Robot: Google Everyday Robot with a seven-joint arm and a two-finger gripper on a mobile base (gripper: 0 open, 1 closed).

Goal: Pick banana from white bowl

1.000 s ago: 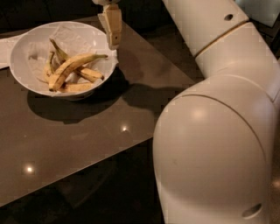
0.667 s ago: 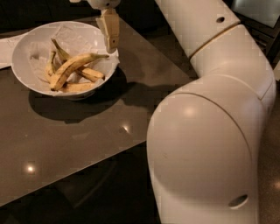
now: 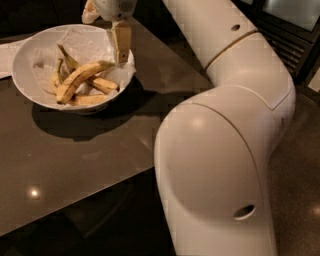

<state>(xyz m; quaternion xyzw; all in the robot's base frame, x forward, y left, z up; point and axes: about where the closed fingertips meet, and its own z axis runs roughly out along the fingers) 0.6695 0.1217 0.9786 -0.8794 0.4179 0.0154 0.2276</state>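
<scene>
The white bowl [image 3: 25,82] stands on the dark table at the upper left, lined with crumpled white paper. The banana [image 3: 80,78], the largest one, yellow with brown blotches, lies across the smaller bananas [image 3: 92,99] in the bowl, its right end pointing toward the bowl's right rim. My gripper [image 3: 120,57] hangs tips down over the bowl's right side, just above and right of the banana's right end. It holds nothing.
The dark glossy table [image 3: 85,165] runs to a front edge at the lower left. My large white arm [image 3: 220,140] fills the right half of the view. A white sheet [image 3: 6,57] lies left of the bowl. The pale shape above the back of the bowl is my gripper's left finger.
The gripper has moved left and down over the bowl's right side, closer to the banana's end. The bananas have not moved.
</scene>
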